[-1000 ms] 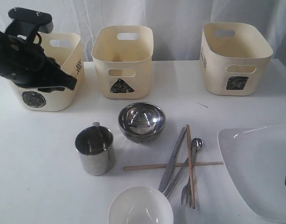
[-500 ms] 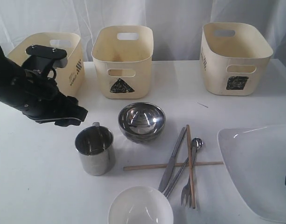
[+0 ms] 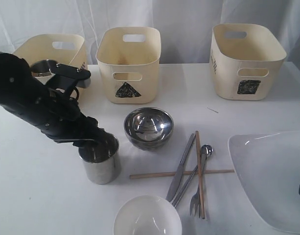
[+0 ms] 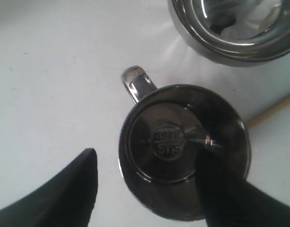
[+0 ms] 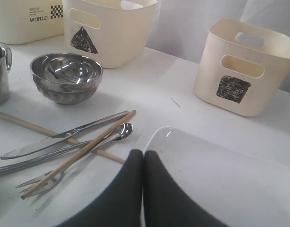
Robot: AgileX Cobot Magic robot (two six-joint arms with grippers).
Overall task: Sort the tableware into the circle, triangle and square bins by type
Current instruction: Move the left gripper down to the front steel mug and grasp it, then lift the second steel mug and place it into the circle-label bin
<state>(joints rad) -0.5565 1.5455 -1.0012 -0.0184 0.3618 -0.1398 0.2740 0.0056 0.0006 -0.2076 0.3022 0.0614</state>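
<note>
- Spreading the left claw (image 3: 98,138) wide over the steel mug (image 3: 100,164) at centre-left of the frame and gripping nothing, with one finger (image 4: 220,189) over the mug's mouth and the other outside its wall.
- Pressing the right claw (image 5: 144,163) fully closed and empty above the big white plate (image 3: 269,171) at the lower right.
- Noting a second mug (image 3: 42,67) sitting inside the leftmost cream tub (image 3: 66,41) at the upper left, that tub's front mark being hidden behind the arm (image 3: 27,100).
- Noting the triangle tub (image 3: 128,58) at upper centre and the square tub (image 3: 247,54) at upper right, both upright on the white surface (image 3: 37,196).
- Finding the steel bowl (image 3: 148,127) at centre, just right of the mug, and the white bowl (image 3: 147,218) at the bottom edge.
- Finding the knife (image 3: 181,166), spoon (image 3: 206,150) and fork (image 3: 195,205) lying crossed with two wooden chopsticks (image 3: 200,191) between bowls and plate.
</note>
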